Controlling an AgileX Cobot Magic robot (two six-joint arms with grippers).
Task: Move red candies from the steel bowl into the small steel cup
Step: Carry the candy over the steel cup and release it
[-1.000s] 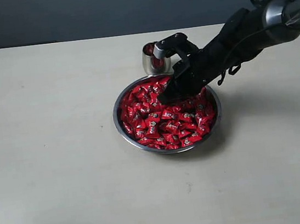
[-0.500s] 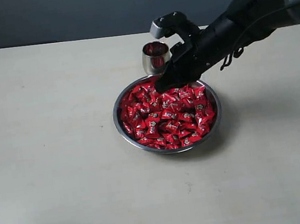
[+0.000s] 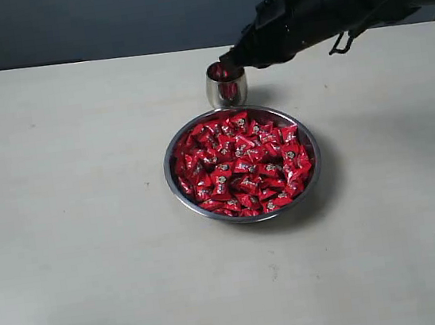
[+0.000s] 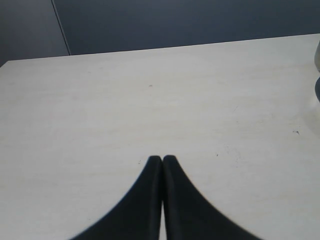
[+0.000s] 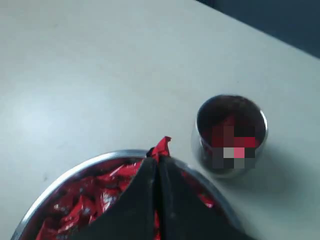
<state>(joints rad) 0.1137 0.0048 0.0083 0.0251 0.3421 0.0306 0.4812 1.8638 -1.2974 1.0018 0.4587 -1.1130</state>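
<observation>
One candy point(image 5: 161, 146) pinched, right tool point(image 5: 159, 160) perhaps over cup point(image 3: 227, 94) rim.

Candies point(image 3: 242, 163) in bowl point(image 3: 170, 177), cup point(image 3: 226, 91) just behind

Bowl point(image 3: 167, 169): polished steel, mirror-bright rim. Cup point(image 3: 225, 96): same polished steel, reflective wall. Candies point(image 3: 242, 167): glossy red wrappers, crinkled, foil-like. Table point(image 3: 74, 229): pale, matt, smooth, a few faint marks. Right gripper point(image 5: 157, 161): black, matt, smooth, plastic by appearance. Wall point(image 3: 103, 21): dark, matt.

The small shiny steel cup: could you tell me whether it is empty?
Not empty: red-wrapped candies show inside the small shiny steel cup.
</observation>
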